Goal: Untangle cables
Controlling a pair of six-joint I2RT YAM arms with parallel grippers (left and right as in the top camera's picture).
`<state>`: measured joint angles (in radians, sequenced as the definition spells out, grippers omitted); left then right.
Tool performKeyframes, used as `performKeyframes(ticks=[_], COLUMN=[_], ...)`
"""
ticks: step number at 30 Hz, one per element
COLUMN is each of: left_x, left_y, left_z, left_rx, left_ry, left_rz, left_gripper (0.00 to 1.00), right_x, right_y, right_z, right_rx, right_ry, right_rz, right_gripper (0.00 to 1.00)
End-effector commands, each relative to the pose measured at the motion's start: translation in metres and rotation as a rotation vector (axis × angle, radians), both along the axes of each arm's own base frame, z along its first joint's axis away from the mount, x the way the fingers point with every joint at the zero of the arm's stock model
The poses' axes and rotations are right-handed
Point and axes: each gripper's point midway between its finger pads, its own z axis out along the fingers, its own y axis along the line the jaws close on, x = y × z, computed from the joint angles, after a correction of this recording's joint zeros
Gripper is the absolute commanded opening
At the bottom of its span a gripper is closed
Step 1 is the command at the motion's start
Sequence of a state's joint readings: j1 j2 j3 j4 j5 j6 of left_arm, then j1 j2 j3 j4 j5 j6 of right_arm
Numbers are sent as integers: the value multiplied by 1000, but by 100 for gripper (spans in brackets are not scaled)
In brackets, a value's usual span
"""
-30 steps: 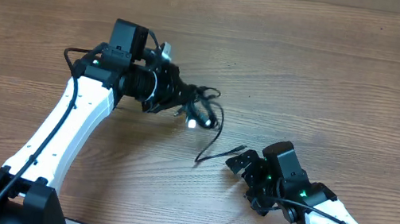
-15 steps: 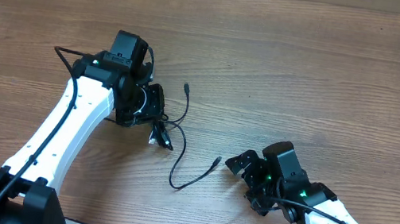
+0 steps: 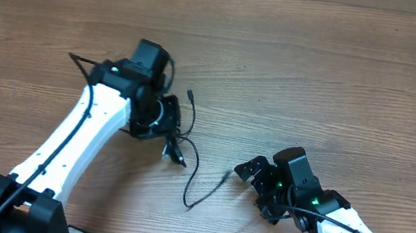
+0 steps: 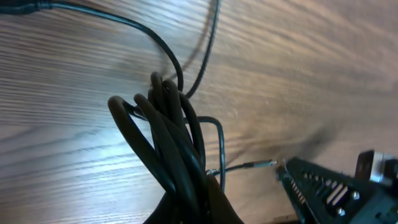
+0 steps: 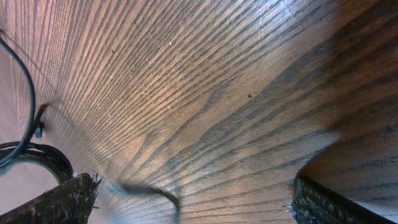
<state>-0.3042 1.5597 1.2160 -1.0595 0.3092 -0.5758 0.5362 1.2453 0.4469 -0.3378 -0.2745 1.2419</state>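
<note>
Moved: left gripper [image 3: 171, 151] has drawn back toward 7 o'clock with the cables [image 4: 168, 130] since a second ago. The right arm has kept its place.
Left claw: clamped tight on the knotted bundle, holding it well above the table [image 3: 346, 88], a little toward 9 o'clock of centre.
Cables: looped black cords bunched at the left claw. One plug end pokes out toward 12 o'clock.
Loose strand [image 3: 208, 193]: trails from the bundle toward 5 o'clock, bends on the wood, and its tip ends near the right claw without touching it.
Right claw: right gripper [image 3: 251, 189] spread wide and holding nothing, at 4 o'clock of the bundle, low over bare wood.
</note>
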Motion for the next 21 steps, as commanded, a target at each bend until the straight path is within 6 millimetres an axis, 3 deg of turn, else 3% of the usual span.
performKeyframes(ticks=[1, 11, 21], left_x=[-9, -16, -14], left_y=[-17, -50, -48], left_z=[11, 12, 11], left_rx=[-9, 3, 50], left_ry=[-41, -107, -178], left_rz=[-93, -217, -366], left_gripper=[4, 4, 4], right_x=[-4, -4, -7], right_y=[-16, -16, -12], right_z=[-17, -17, -15], right_rx=[-75, -75, -47], right_ry=[18, 18, 33], right_rz=[-25, -25, -9], right_gripper=[100, 100, 100])
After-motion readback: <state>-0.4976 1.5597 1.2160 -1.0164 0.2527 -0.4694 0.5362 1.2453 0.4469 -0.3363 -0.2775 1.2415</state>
